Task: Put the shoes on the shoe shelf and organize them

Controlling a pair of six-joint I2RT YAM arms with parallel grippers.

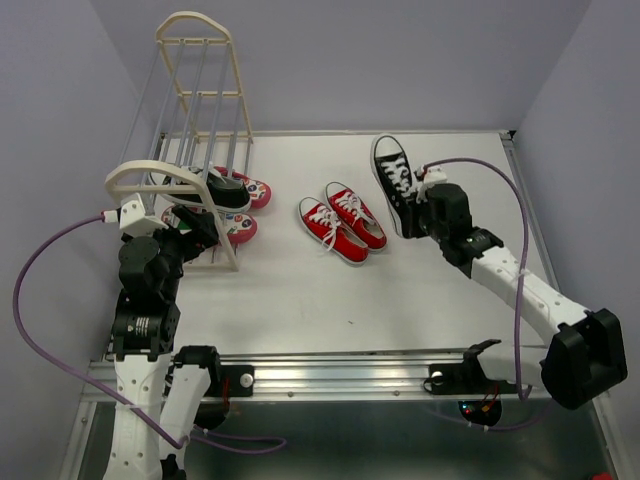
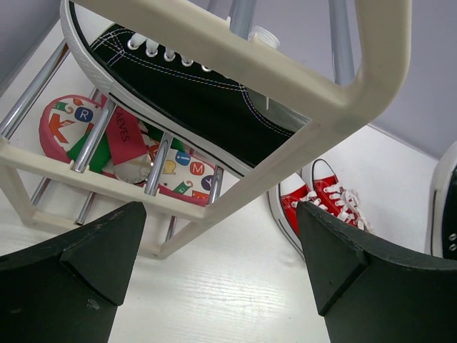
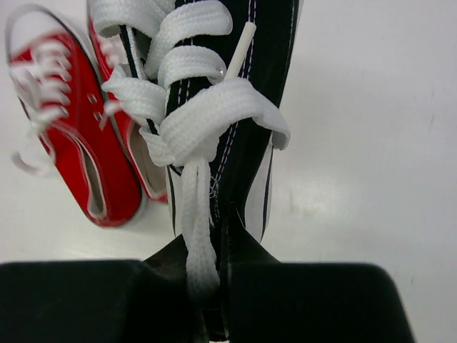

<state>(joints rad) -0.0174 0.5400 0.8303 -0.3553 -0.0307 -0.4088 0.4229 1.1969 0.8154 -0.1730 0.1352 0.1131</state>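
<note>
- Top external view is showing the whole layout: the cream shoe shelf (image 1: 197, 50), with arched end frames and thin grey metal rails, is standing at the left of the white counter (image 1: 300, 310).
- One black sneaker (image 1: 215, 188) is lying across its rails, two flip-flops (image 1: 236, 228) are sitting on the tier below, and two red sneakers (image 1: 342, 222) are lying side by side on the counter, apart from the shelf.
- The other black sneaker (image 1: 393, 175) is being held up right of the red pair with the right pincer (image 1: 418, 195) at its heel end; the left pincer (image 1: 195, 225) is hanging by the shelf's near frame.
- Left wrist view is revealing more: the left pincer is spread wide, holding nothing, and coloured letters are dotting the flip-flops' soles beneath green straps.
- Right wrist view is showing the right pincer pinching the other black sneaker's canvas at its near end, below flat white laces.
</note>
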